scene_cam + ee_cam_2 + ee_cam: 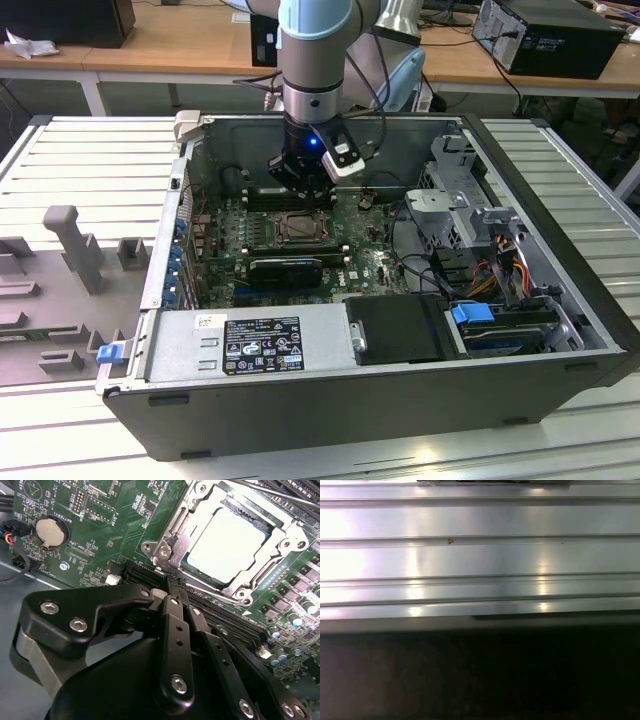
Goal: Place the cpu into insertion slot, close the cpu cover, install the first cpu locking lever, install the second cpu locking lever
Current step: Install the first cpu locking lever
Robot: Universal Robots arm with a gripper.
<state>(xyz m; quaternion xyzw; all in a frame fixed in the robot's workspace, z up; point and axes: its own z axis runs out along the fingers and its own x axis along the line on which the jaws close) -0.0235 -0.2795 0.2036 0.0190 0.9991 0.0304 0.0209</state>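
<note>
Inside the open case point(400, 400), on the green board point(225, 250), the cpu point(227, 547) already lies flat in the slot point(300, 228), its pale face showing through the cut-out of the cover point(172, 547). In the second wrist view the cover appears folded down over the chip, so I judge placement and closing done and the work now at the locking levers. A thin silvery lever point(260, 487) runs along the far side of the socket; I cannot tell whether either lever is latched.

The gripper point(172, 582) stands just off the socket's near edge, over the long black memory slots point(225, 615). Its two fingers point(175, 625) are pressed together with no gap between them and nothing held. The tips sit close to the cover's hinge corner point(162, 550); I cannot confirm contact.

In the exterior view the arm point(315, 60) comes straight down above the board, beside the socket.

A lever step, in my judgement, calls for the closed tips to bear against a thin rod, push it down and tuck it sideways under its catch, with little room for error.
</note>
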